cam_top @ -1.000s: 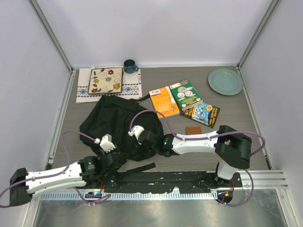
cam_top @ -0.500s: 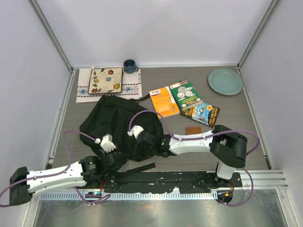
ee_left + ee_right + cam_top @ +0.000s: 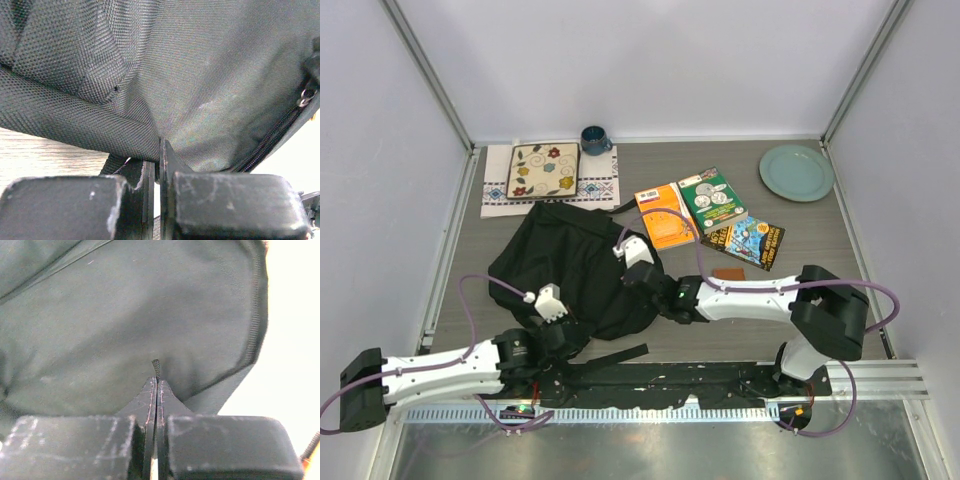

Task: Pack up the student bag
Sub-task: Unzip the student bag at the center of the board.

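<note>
1. The student bag, a large soft black fabric backpack, was seen slumped flat on the left half of the grey wooden table, near the arm bases. No open mouth could be made out on it from above, and nothing was seen packed inside. The task was therefore judged to be at its start, with the bag only being readied.
2. The left gripper was found at the bag's near edge. Its jaws were closed tight on a fold of the black fabric.
3. The right gripper was found at the bag's right side. Its jaws were pressed together on a thin ribbed tab of the bag. Whether that tab was a zip pull could not be told.
4. Three books were left lying outside the bag, to its right and farther back: an orange paperback book, a green-covered book and a dark picture-covered book. All were judged yet to be packed.
5. A small brown rectangular block was also left on the table, just near the dark book and apart from the bag.
</note>
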